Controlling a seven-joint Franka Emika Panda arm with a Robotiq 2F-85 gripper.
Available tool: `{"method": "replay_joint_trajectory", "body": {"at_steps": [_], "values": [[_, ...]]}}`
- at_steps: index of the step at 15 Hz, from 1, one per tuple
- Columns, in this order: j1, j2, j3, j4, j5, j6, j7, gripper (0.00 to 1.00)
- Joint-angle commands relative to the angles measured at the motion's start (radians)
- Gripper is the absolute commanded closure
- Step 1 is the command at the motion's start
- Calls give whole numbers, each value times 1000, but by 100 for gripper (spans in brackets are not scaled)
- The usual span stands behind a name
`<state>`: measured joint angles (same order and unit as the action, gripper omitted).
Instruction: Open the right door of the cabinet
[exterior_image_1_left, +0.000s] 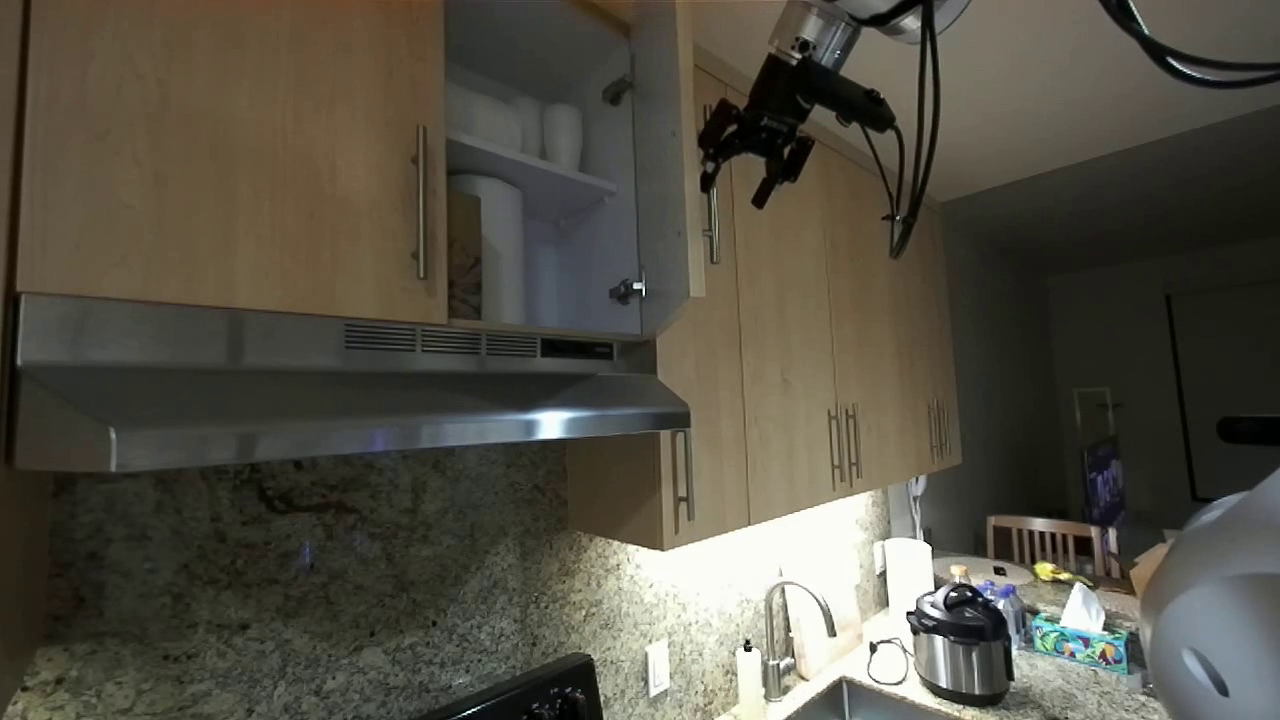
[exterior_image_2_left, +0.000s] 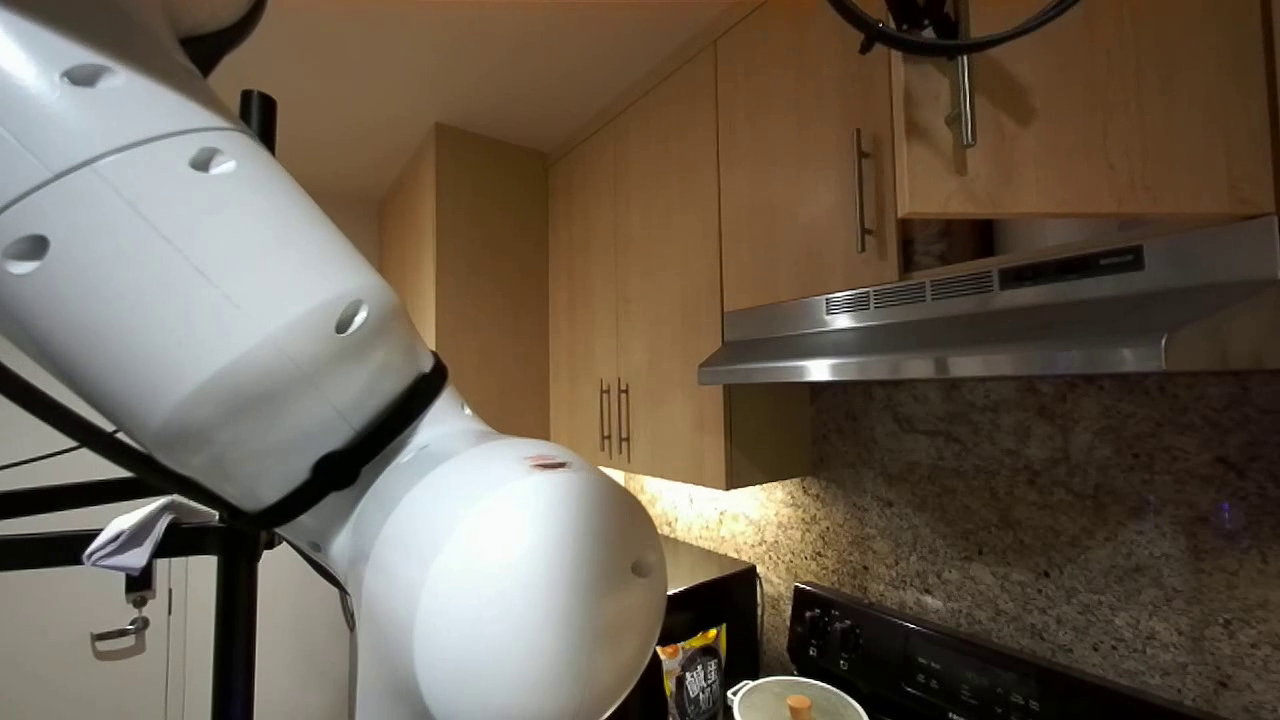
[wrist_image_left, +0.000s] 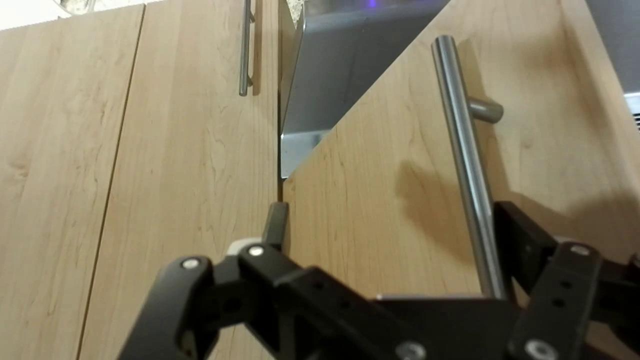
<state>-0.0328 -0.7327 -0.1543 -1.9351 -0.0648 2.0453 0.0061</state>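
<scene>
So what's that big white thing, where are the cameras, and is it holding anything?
That's a robot arm, and its black gripper works like a hand. Two pictures come from cameras outside the robot; the close-up comes from a camera on its wrist. The gripper is open and doesn't seem to hold anything. One finger is right by the metal handle of the right door; I can't tell whether they touch. That door stands open, so in an exterior view you can peek into the cabinet and see its shelf. On the counter lower down are a cooker and a tissue box.

Cooker (exterior_image_1_left: 962, 652) on counter (exterior_image_1_left: 1062, 692) (tissue box (exterior_image_1_left: 1080, 643) too)
</scene>
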Motion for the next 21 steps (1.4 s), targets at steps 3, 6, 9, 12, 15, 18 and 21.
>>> {"method": "replay_joint_trajectory", "body": {"at_steps": [3,6,9,12,15,18,21], "values": [[1,5,-57,14,24,-58,-129,0],[3,10,-83,27,31,-71,-170,0],[35,13,-132,43,57,-99,-251,0],[43,12,-170,59,66,-108,-312,0],[65,10,-213,74,85,-124,-379,0],[77,18,-247,92,102,-135,-419,0],[86,29,-274,113,111,-158,-455,0]]}}
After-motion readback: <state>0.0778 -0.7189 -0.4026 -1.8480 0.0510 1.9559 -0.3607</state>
